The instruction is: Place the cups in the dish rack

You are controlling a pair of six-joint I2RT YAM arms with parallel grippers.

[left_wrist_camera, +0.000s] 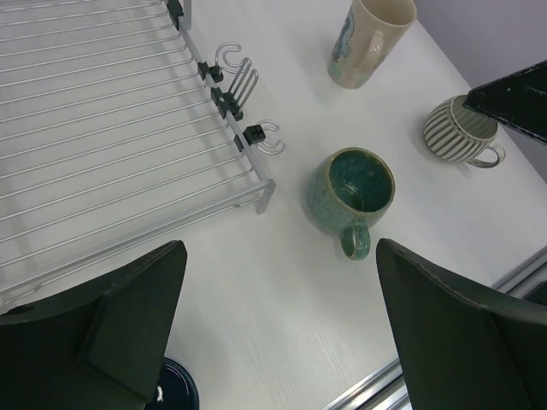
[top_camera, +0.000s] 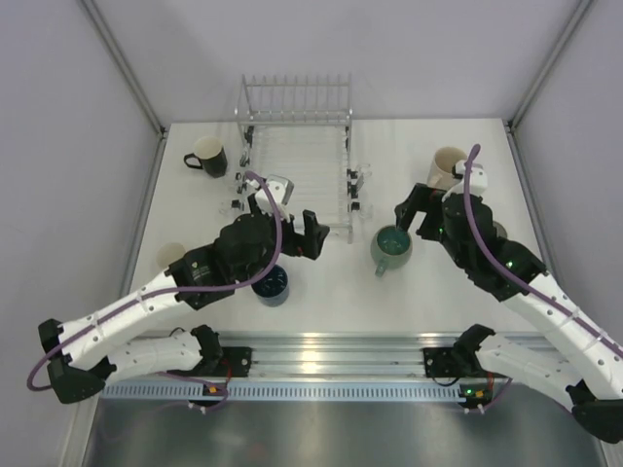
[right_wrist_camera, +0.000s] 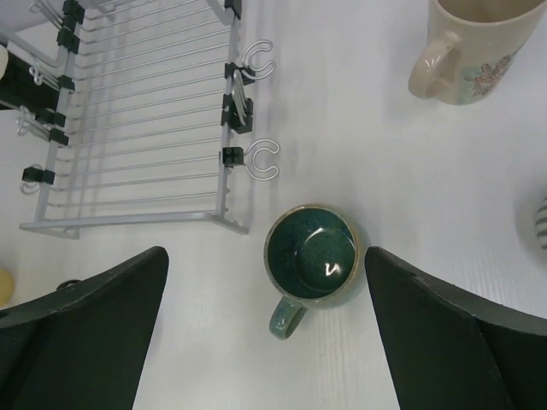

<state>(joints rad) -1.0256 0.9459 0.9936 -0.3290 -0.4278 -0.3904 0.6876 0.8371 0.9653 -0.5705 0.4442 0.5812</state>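
Note:
The silver wire dish rack (top_camera: 295, 101) stands at the back centre, with no cup in it. A teal-green cup (top_camera: 391, 247) sits upright just off its front right corner. My right gripper (top_camera: 409, 220) hovers open over this cup, which shows between the fingers in the right wrist view (right_wrist_camera: 312, 252). My left gripper (top_camera: 304, 236) hangs open near the rack's front edge, holding nothing. A dark blue cup (top_camera: 272, 284) lies below it. A black mug (top_camera: 207, 156) is left of the rack and a tall cream cup (top_camera: 448, 167) is at the right.
A ribbed beige cup (left_wrist_camera: 457, 132) stands right of the teal one, mostly hidden under my right arm from above. A small yellowish cup (top_camera: 173, 255) sits by the left arm. Wire hooks (right_wrist_camera: 261, 158) stick out of the rack's right side. A metal rail (top_camera: 321, 355) runs along the near edge.

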